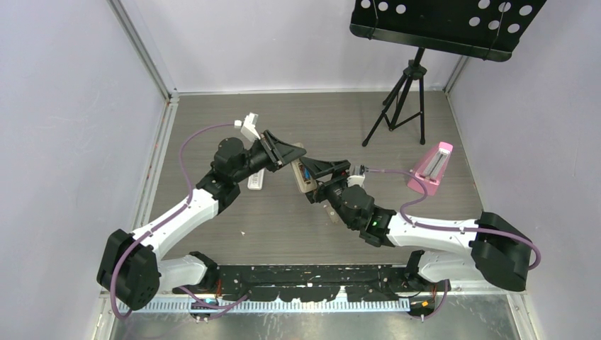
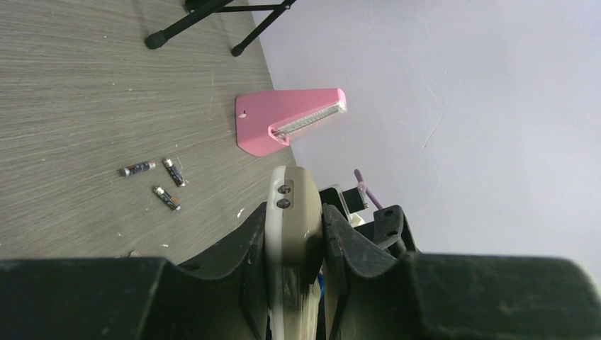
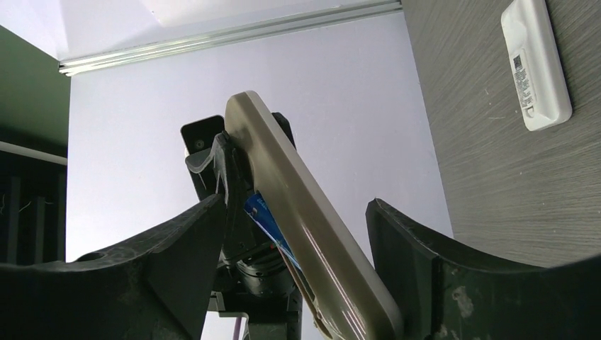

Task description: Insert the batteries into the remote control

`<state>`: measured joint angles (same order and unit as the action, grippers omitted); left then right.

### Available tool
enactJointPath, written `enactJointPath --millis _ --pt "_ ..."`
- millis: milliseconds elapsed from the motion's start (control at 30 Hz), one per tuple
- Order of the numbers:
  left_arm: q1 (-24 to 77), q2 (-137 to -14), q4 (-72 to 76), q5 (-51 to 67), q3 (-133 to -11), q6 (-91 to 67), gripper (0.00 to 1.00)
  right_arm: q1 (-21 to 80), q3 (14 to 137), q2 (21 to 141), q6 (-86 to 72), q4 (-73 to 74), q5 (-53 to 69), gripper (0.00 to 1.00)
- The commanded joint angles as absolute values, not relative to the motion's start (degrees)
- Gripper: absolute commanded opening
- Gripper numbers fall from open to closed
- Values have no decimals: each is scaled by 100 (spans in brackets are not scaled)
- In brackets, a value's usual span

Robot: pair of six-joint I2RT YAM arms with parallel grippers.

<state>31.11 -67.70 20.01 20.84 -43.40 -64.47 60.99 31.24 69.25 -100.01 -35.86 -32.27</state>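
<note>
Above mid-surface: remote control (image 1: 305, 178) held up off the surface (image 2: 71, 85), tan side toward the right wrist camera.
Left hand (image 2: 292, 228): clenched on the remote control's sides.
Right hand (image 3: 298, 234): released, fingers (image 3: 404, 255) straddling the remote control with a gap on each side.
Batteries (image 2: 166, 197): three lying loose on the surface, near the pink wedge (image 2: 283, 117).
White bar (image 3: 535, 64): flat on the surface; its label print is too small to read.
Blue strip (image 3: 256, 207): against the remote control; its lettering is unreadable.

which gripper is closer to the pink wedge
Right. The right gripper is mid-table, left of the wedge; the left gripper is farther left, holding the remote.
</note>
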Motion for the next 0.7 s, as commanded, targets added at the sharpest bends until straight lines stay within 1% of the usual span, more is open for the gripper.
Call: enactJointPath --millis 0,133,267,433,667 --pt "3111 -6624 2348 2270 -4338 -6385 0 6048 3170 7019 -10140 -4133 -3351 73" --pt "3111 -6610 2305 2277 -4355 -6361 0 6029 3137 7040 -10143 -4188 -3301 63" --pt "3107 -6612 2258 2261 -4368 -6355 0 6021 3079 7042 -10159 -4247 -3289 57" --pt "3111 -6635 2143 2237 -4435 -6368 0 6003 3025 7008 -10117 -4223 -3297 53" --pt "3111 -6615 2045 2216 -4490 -6345 0 5994 2901 6934 -9877 -4229 -3336 51"
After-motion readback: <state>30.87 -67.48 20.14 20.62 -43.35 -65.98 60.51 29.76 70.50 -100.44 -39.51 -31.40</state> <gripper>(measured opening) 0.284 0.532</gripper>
